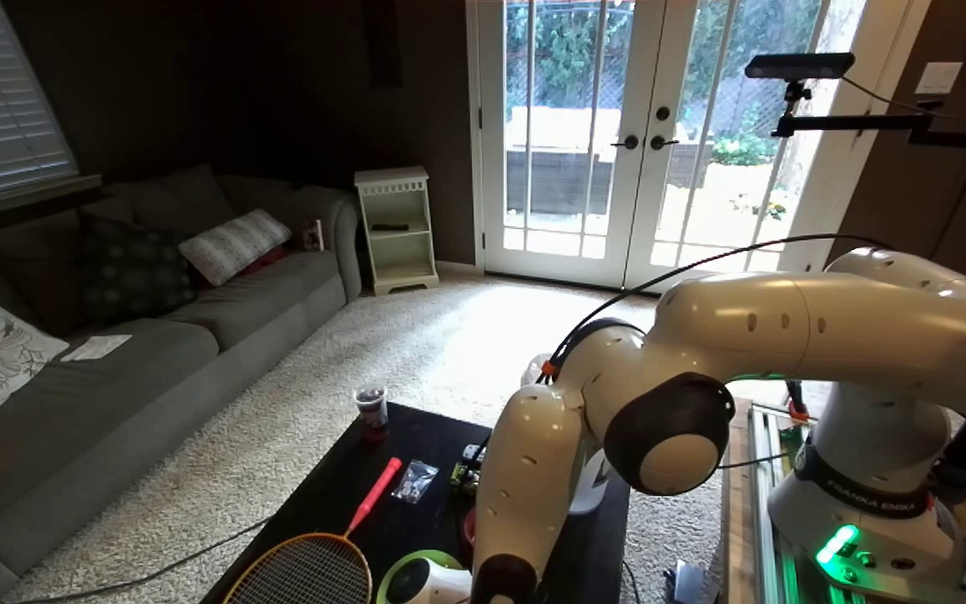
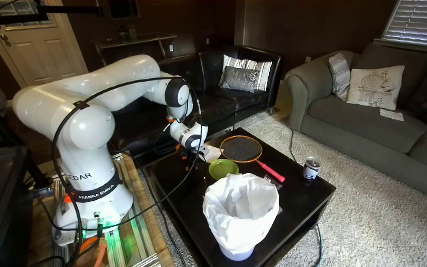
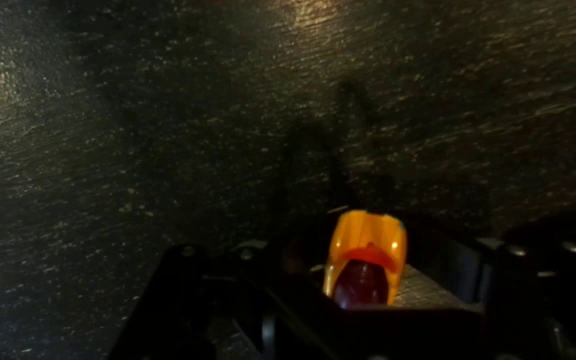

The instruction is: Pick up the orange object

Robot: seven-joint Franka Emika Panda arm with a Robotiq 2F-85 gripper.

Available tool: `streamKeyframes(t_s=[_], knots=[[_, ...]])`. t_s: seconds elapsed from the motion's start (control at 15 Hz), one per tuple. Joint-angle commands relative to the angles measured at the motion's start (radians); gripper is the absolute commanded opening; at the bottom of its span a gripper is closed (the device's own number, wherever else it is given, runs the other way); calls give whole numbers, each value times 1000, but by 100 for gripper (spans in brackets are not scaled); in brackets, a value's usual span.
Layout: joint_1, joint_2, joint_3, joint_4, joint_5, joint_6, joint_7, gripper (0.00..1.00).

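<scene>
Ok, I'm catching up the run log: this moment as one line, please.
target: orange object; position: between fingers, over dark table; grip: clamped or loose, can't tell

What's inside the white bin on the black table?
In an exterior view, only the folds of a white bag lining the bin show inside. The bottom is hidden by the bag's near side, so whether anything lies there cannot be told.

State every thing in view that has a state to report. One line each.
Orange object: between the jaws
Gripper: clamped or loose, can't tell
Bin: upright, lined with a white bag
Cup: upright
Racket: lying flat on the table
Green dish: right way up
Glass doors: closed
Blinds: lowered
Base light: lit green
</scene>
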Motion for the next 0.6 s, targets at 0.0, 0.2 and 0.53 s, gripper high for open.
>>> streamKeyframes(t_s=[0.0,0.2,0.53], knots=[[5,-4,-5,-32,-23,39,19,20],[-116,-51,107,-171,38,246,-130,15],[-421,-38,336,-343,6,457,-341,15]])
